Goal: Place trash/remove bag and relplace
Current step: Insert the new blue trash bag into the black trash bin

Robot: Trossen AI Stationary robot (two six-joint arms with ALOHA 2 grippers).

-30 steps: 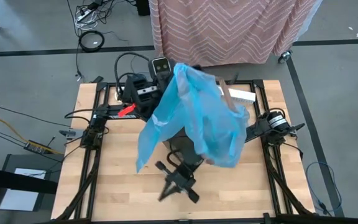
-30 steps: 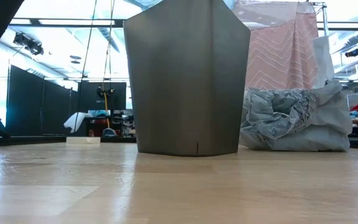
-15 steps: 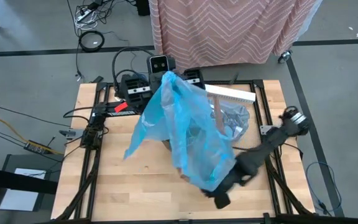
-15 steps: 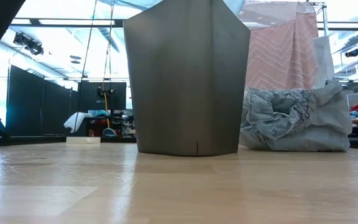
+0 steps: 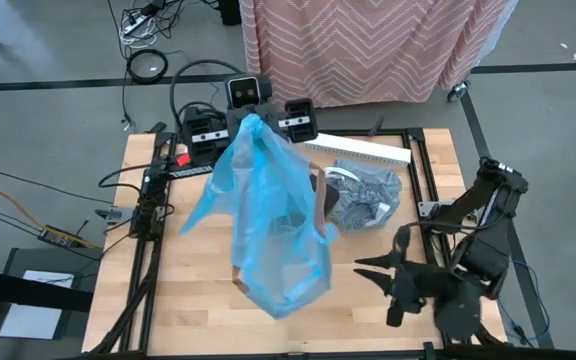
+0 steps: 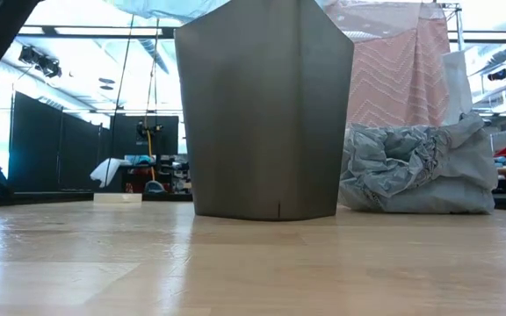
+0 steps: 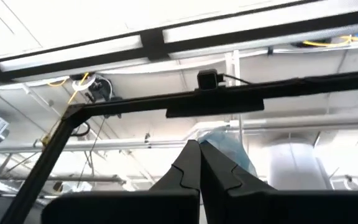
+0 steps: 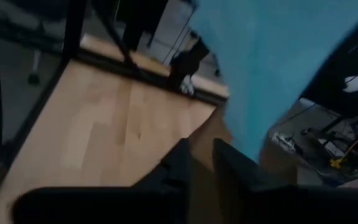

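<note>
My left gripper (image 5: 248,120) is raised high over the table's far side, shut on a bright blue plastic bag (image 5: 268,220). The bag drapes down over the grey bin (image 6: 266,110), which it mostly hides in the high view. The grey liner (image 5: 363,195) lies crumpled on the table right of the bin and also shows in the low view (image 6: 415,171). My right gripper (image 5: 380,285) is open and empty over the table's near right corner. The trash scraps are out of view. My left gripper pinches a bunched top part of the blue bag between its two shut fingers; a bit of blue plastic (image 7: 225,140) shows past the fingertips (image 7: 191,155). The fingers point upward. The bag hangs slack below them, and its lower end (image 5: 283,290) reaches toward the table's near side.
A long white strip-like object (image 5: 363,150) lies at the far right of the table. The arms' black frames run along the left edge (image 5: 148,210) and right edge (image 5: 448,260). Bare wood (image 5: 188,300) shows at the near left.
My right gripper has swung from under the bag at the table's middle toward the right edge, clear of the bag. My left gripper has carried the bag's top toward the table's left. The bag has swung left and hangs narrower, uncovering the grey liner.
</note>
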